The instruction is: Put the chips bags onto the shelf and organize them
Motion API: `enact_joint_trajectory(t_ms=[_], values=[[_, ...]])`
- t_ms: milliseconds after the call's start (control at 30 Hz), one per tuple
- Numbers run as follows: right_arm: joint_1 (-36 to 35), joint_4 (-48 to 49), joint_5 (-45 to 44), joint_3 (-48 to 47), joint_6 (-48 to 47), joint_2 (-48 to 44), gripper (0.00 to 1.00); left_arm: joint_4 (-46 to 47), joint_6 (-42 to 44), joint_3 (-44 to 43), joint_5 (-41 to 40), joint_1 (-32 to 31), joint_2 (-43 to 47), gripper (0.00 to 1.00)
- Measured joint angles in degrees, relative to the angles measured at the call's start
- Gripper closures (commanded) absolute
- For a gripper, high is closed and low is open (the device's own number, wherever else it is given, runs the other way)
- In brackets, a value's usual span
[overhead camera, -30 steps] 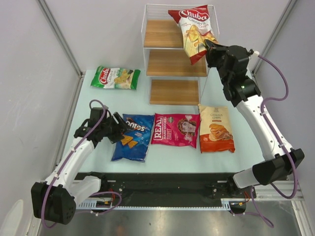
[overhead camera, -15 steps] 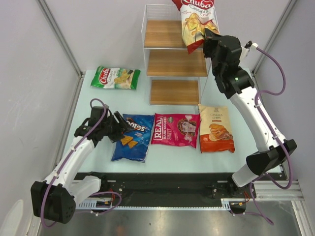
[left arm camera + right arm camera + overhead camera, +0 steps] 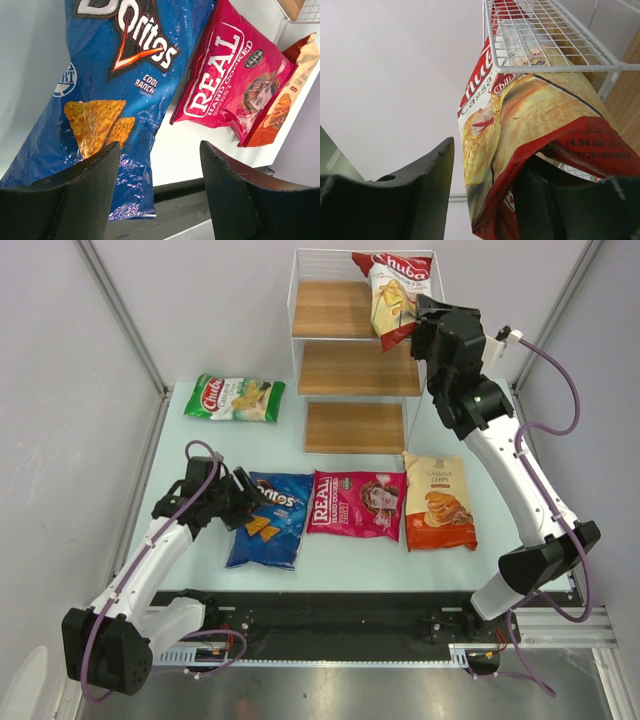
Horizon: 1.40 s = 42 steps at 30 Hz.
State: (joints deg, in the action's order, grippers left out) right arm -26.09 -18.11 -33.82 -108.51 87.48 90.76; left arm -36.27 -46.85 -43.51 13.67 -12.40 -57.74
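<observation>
The red Chuba cassava bag [image 3: 392, 295] stands tilted at the right end of the shelf's [image 3: 350, 350] top tier, leaning on the white wire frame [image 3: 555, 66]. My right gripper [image 3: 425, 325] is at its lower corner with its jaws open. One finger stands clear of the bag [image 3: 530, 125], and the bag's bottom rests against the other. My left gripper [image 3: 245, 505] is open and empty over the left edge of the blue Doritos bag [image 3: 275, 525]. In the left wrist view the gripper [image 3: 160, 150] straddles the Doritos bag's [image 3: 110, 75] lower corner.
The green Chuba bag [image 3: 234, 398] lies at the table's back left. The pink Real bag [image 3: 357, 504] and the orange-and-cream bag [image 3: 438, 502] lie side by side in front of the shelf. Grey walls close in both sides.
My right arm has carried the red Chuba bag up and back onto the shelf's top tier. The left arm has not moved.
</observation>
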Motion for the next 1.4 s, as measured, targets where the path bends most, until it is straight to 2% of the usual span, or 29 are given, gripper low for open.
enact_joint_trajectory(t_ms=[200,433,567,667,733,800,933,1133,1267,1400], values=[[0.09,0.68,1.7,0.37,-0.04,-0.39,0.4,-0.04,0.39,0.0,0.0,-0.5,0.0,0.3],[0.44,0.63,6.49,9.92,1.01,-7.45,0.39,0.17,0.39,0.02,0.02,-0.55,0.0,0.3],[1.22,0.7,9.53,11.63,1.16,-8.9,0.37,0.63,0.39,0.37,0.04,-0.57,0.0,0.3],[1.49,1.07,13.38,13.38,-0.22,-10.34,0.36,0.7,0.5,0.37,0.02,-0.57,0.0,0.26],[1.38,0.33,15.67,15.06,-2.03,-12.33,0.36,0.59,1.01,0.26,-0.07,-0.61,0.0,0.17],[1.07,-1.22,17.46,17.07,-4.13,-15.39,0.36,-0.31,1.86,-0.44,-0.83,-0.72,-0.02,0.17],[0.9,-9.57,18.67,22.75,-8.28,-26.6,0.34,-0.83,2.36,-2.75,-2.86,-0.76,-0.96,0.17],[3.65,-24.5,18.21,23.32,-13.46,-39.12,0.32,2.51,2.29,-3.41,-2.56,-2.1,-7.04,0.18],[5.35,-34.36,20.24,24.2,-18.43,-40.81,0.3,2.58,3.39,-8.7,-2.54,-6.47,-14.53,0.18],[7.76,-41.4,27.69,29.42,-26.1,-36.22,0.29,4.31,5.31,-15.47,-0.31,-10.97,-21.79,0.18]])
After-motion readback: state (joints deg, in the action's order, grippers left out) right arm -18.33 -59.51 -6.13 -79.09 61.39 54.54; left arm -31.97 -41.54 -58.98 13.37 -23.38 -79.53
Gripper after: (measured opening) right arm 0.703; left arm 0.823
